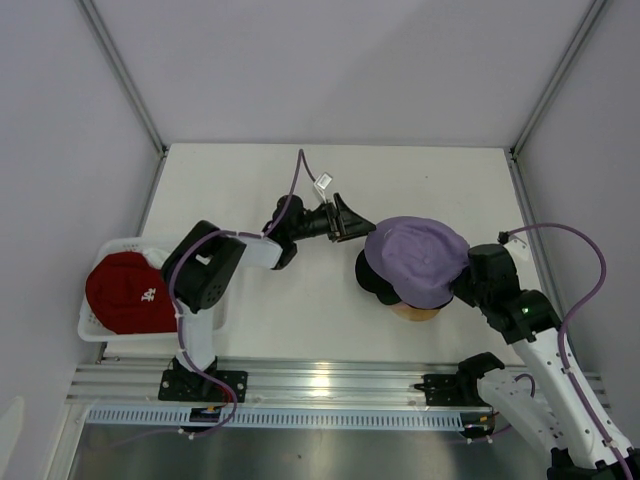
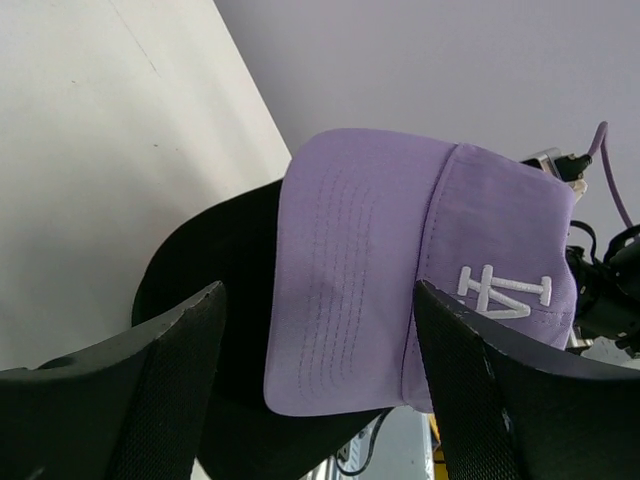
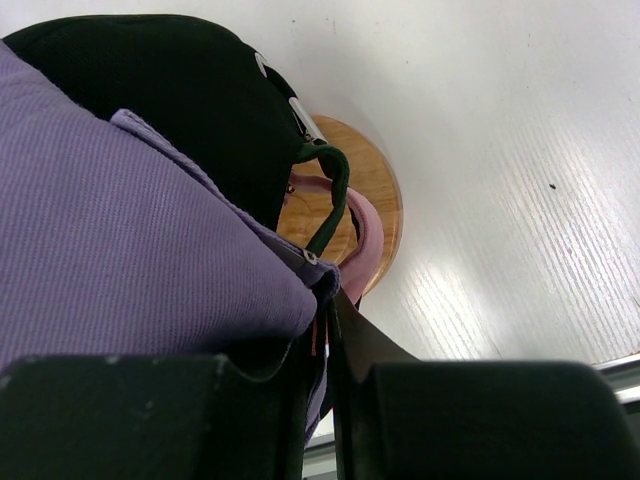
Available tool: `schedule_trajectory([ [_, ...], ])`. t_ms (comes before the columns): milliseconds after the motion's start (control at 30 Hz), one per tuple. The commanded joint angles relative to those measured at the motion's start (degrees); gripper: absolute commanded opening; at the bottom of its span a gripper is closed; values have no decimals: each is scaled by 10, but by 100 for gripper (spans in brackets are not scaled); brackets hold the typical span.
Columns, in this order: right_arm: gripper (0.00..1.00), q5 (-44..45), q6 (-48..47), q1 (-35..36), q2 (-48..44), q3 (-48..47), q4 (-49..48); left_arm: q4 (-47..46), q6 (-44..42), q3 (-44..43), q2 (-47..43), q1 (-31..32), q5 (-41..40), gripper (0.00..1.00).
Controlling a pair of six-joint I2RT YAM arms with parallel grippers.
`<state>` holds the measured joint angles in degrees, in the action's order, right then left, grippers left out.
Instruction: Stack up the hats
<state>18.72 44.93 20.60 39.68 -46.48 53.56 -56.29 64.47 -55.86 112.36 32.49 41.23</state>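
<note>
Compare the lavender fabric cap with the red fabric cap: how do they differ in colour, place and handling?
The lavender fabric cap tops the stack on the round wooden stand; the red fabric cap lies in the white mesh basket. The right gripper pinches the lavender cap's rear edge; no gripper touches the red cap. Both carry white embroidery.

The counter (image 1: 330, 180) is lit brightly and evenly from overhead in the top view, and shadows are kept faint and soft-edged. A patch of glare is seen on the metal rail (image 1: 320, 378) along the near edge. In the left wrist view the stitching of the lavender cap (image 2: 400, 250) is rendered sharply, while the left claw (image 2: 315, 300) is left dark and slightly soft. In the right wrist view the right claw (image 3: 322, 400) is blurred and underexposed, and a streaked sheen is spread across the counter.
</note>
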Motion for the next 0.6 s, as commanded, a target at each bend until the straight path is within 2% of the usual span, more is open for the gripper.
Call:
schedule_trajectory([
  [0, 14, 1, -5, -1, 9, -5, -6, -2, -10, -27, 4, 18, 14, 77],
  [200, 14, 4, -6, -1, 7, -5, -5, -6, -3, -28, 10, 28, 13, 70],
  [300, 13, 4, -7, -1, 7, -5, -4, -11, 3, -23, 11, 28, 14, 51],
  [333, 14, 6, -7, -1, 6, -5, -3, -14, 5, -16, 9, 28, 13, 35],
  [400, 14, 10, -5, -1, 4, -7, -1, -12, 4, -9, -2, 27, 10, 16],
  [433, 14, 12, -2, -1, 5, -8, 3, -12, 4, -1, -7, 27, 3, 1],
  [567, 13, 18, 14, -2, 3, -24, 22, 1, -2, 30, -52, 28, -11, 1],
])
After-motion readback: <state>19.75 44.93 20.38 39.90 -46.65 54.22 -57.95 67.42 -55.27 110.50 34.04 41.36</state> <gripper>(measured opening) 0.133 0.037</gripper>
